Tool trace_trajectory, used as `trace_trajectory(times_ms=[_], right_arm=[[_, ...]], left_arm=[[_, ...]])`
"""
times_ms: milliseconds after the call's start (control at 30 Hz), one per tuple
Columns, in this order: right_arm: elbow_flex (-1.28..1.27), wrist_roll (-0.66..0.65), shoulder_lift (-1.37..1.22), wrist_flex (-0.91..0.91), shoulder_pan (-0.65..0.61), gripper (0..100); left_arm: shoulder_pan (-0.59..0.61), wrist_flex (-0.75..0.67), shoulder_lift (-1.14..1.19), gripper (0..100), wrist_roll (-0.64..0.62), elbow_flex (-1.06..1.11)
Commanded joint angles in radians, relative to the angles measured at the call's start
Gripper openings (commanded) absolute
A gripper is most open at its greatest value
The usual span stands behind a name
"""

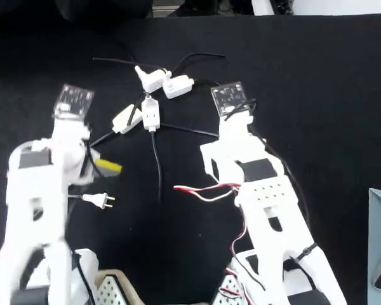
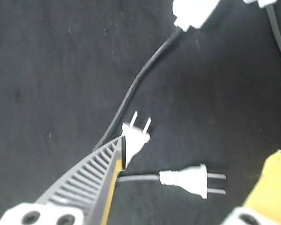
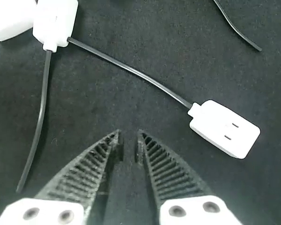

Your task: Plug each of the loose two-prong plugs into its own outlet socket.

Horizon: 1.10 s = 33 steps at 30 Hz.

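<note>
Loose plug (image 1: 101,201) before the sockets (image 1: 151,113)

**Spread wide over two loose plugs**

Noted tool (image 2: 199,150) gaping above black desk (image 2: 47,70). Logged ribbed grey finger (image 2: 91,171), tip against a white two-prong plug (image 2: 135,136), prongs pointing away from the tool. Spotted yellow finger (image 2: 267,183) well apart. Found second plug (image 2: 187,180) lying flat between the two fingers, prongs toward the yellow one. Traced black cord (image 2: 140,79) from a white socket block (image 2: 192,11), partly cut off, past the first plug to behind the grey finger.
</note>
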State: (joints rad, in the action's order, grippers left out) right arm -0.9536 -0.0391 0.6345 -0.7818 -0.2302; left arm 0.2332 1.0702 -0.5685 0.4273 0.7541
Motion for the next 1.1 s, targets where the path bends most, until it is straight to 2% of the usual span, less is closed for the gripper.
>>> trace_trajectory(times_ms=[0, 333, 667, 933, 1067], right_arm=[[0.005, 0.008, 0.028, -0.005, 0.011, 6.4], [-0.01, 0.008, 0.03, -0.003, 0.009, 6.4], [-0.012, 0.008, 0.028, -0.003, 0.009, 6.4], [-0.012, 0.008, 0.028, -0.003, 0.011, 6.4], [-0.025, 0.008, 0.033, -0.003, 0.011, 6.4]], left_arm=[[-0.015, -0.003, 0.27, 45, 0.011, -0.291], [-0.039, -0.086, 0.787, 45, 0.011, -0.707], [-0.124, -0.086, 1.094, 45, 0.003, -0.992], [-0.125, -0.08, 1.298, 24, 0.008, -1.182], [-0.125, -0.077, 1.312, 18, 0.006, -1.202]])
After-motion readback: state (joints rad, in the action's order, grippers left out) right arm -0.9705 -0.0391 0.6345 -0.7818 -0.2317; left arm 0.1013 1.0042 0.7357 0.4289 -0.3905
